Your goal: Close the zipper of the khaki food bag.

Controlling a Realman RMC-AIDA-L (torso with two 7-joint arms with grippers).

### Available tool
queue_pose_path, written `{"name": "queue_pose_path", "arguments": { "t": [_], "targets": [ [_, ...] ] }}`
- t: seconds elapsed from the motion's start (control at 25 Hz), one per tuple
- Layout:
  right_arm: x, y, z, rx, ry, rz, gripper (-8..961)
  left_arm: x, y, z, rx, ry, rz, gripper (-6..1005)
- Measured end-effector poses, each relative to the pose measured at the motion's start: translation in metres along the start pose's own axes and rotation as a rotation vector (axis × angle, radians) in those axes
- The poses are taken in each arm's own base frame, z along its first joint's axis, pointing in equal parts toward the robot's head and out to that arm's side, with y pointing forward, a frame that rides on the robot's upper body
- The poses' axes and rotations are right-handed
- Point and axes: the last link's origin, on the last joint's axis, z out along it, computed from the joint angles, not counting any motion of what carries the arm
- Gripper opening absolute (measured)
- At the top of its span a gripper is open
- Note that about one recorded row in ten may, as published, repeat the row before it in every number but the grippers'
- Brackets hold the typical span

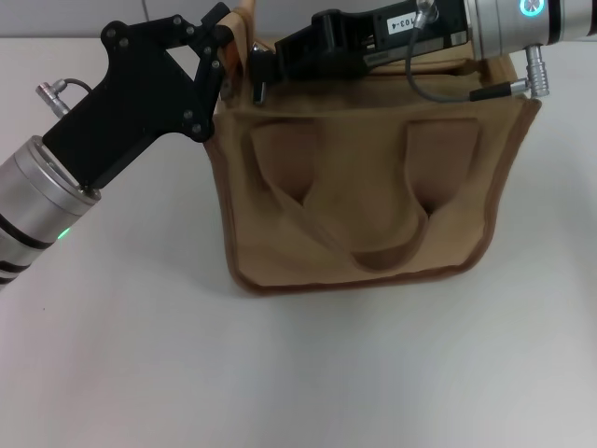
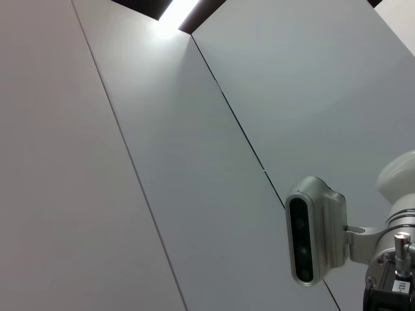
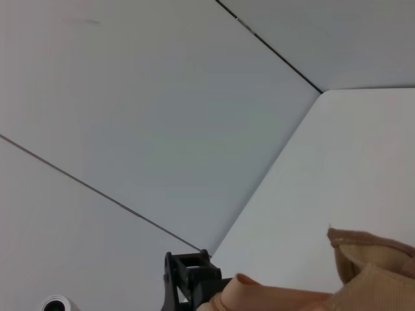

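Khaki canvas food bag (image 1: pixel 364 201) with brown-trimmed edges stands upright on the white table (image 1: pixel 308 373), front handle loop hanging down its near face. Black left gripper (image 1: pixel 227 56) sits at the bag's top left corner, clenched on a tan end tab (image 1: pixel 244 28). Black right gripper (image 1: pixel 264 75) reaches across the bag's top toward that corner; its fingers are nearly shut, though whether they are still moving cannot be determined, and the zipper is hidden beneath the arm.

The khaki food bag (image 1: pixel 359 196) blocks the tabletop (image 1: pixel 308 373) toward its far edge, and my left tool (image 1: pixel 227 58) and right tool (image 1: pixel 256 70) crowd its far left top corner. The near edge offers me open passage.
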Motion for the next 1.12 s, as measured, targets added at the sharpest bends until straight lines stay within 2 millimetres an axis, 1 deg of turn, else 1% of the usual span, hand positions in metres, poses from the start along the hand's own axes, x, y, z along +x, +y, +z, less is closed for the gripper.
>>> {"name": "queue_pose_path", "arguments": {
  "t": [0.2,0.68,1.12],
  "targets": [
    [0.001,-0.001,0.001,0.003,0.004,-0.006,28,0.0,0.0,0.0,-0.001,0.0,0.0,42],
    [0.003,0.002,0.004,0.0,0.019,-0.052,8,-0.001,-0.001,-0.002,0.015,-0.008,0.003,44],
    [0.007,-0.002,-0.007,0.016,-0.005,-0.068,8,-0.004,-0.003,-0.004,0.03,-0.031,0.005,45]
  ]
}}
